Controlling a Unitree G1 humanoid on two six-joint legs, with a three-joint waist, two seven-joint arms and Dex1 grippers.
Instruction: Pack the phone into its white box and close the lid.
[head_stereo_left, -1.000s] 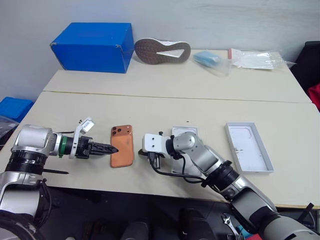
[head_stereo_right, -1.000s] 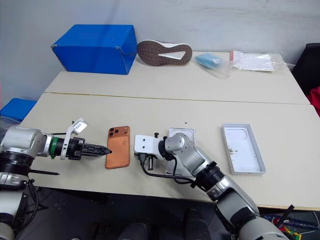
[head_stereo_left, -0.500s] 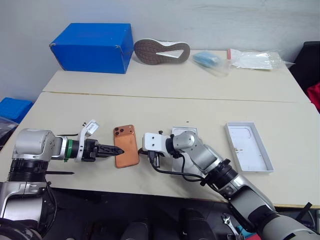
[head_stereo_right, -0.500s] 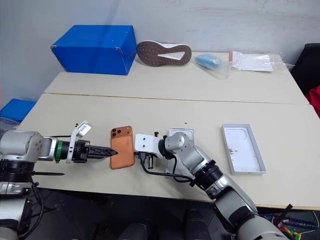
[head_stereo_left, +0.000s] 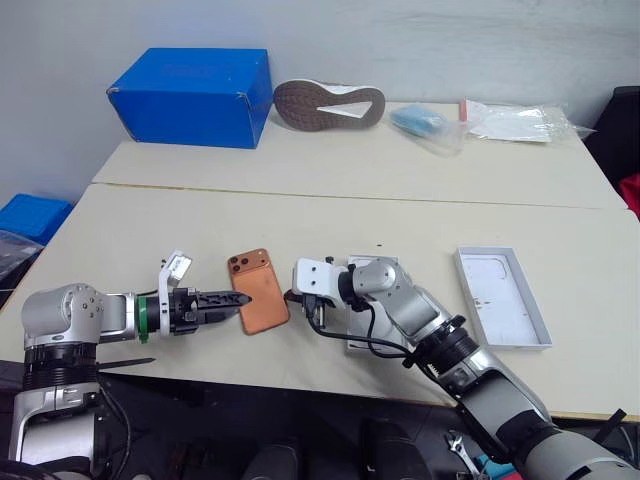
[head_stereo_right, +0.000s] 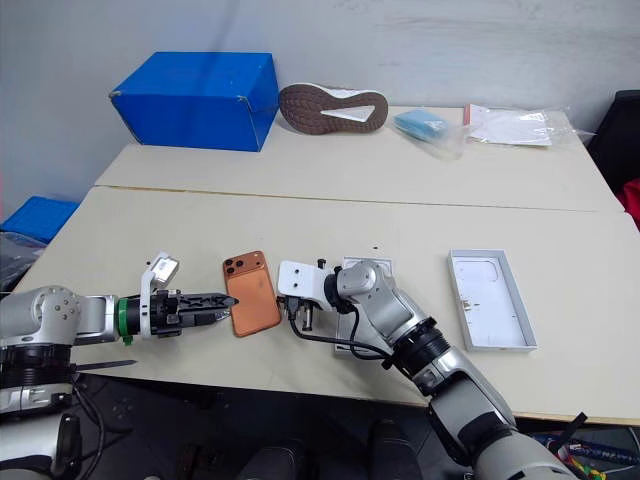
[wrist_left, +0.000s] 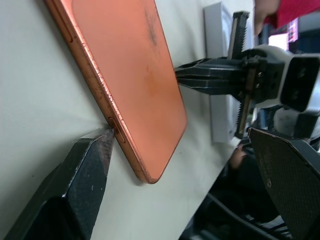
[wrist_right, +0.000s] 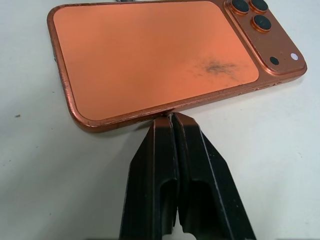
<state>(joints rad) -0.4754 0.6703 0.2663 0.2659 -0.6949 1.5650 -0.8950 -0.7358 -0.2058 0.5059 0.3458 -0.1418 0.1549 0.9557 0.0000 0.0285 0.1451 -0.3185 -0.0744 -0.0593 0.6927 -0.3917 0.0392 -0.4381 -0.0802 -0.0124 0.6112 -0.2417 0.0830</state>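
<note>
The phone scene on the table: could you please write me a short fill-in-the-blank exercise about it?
1. The phone lies with its camera bump facing ____.
2. The right gripper, touching the phone's edge, has its fingers ____.
3. The left gripper is ____.
4. Beside the blue box lies a ____ showing its sole.

Missing words: up; shut; open; shoe

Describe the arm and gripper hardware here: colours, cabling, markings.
Both arms are silver-grey metal with black joint bands. The left arm has a green ring at the wrist and a small white tag above it; the left gripper has two black serrated fingers. The right arm ends in a white camera block with a loose black cable looping beneath; the right gripper fingers are smooth black.
</note>
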